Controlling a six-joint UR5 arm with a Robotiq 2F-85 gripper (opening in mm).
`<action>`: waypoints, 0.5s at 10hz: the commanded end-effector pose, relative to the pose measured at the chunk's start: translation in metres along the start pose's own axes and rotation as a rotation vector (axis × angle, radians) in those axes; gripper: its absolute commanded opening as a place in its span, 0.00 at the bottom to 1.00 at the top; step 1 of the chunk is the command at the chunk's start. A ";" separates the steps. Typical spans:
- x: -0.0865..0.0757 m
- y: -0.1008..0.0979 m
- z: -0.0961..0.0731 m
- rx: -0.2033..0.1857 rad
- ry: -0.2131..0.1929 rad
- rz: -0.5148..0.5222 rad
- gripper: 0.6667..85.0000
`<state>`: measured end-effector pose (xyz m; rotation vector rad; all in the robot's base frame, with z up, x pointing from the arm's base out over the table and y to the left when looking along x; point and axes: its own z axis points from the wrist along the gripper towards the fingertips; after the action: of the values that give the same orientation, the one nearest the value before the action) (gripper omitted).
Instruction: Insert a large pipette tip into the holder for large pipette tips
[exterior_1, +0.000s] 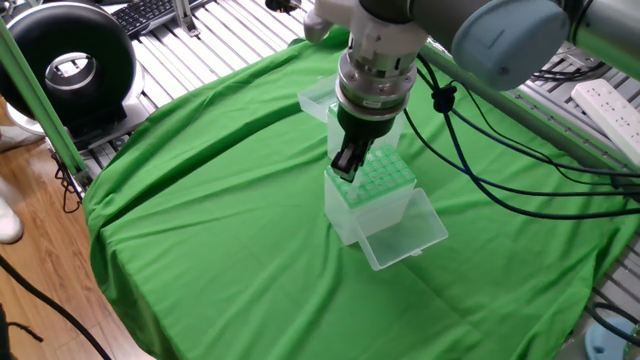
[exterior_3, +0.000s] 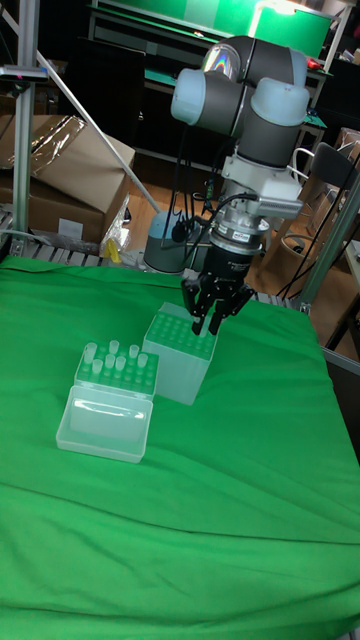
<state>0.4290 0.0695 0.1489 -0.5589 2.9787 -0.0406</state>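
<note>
The gripper (exterior_3: 214, 322) was held pointing straight down over the holder for large pipette tips (exterior_3: 180, 352), fingers drawn close together; anything gripped could not be made out.

Bright, even light; soft focus

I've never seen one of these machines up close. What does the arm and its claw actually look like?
The arm is built from thick rounded joints, dark grey with pale blue-grey caps. Below them sits a ribbed silver and black wrist ring. The gripper is black, with two short fingers. Black cables loop from the wrist out across the green cloth. No markings are readable.
</note>
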 end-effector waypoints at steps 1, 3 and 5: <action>-0.002 0.002 0.000 -0.011 -0.007 0.014 0.39; -0.003 0.006 0.000 -0.025 -0.009 0.038 0.35; -0.005 0.010 0.000 -0.042 -0.015 0.073 0.32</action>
<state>0.4294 0.0732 0.1475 -0.5114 2.9851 -0.0159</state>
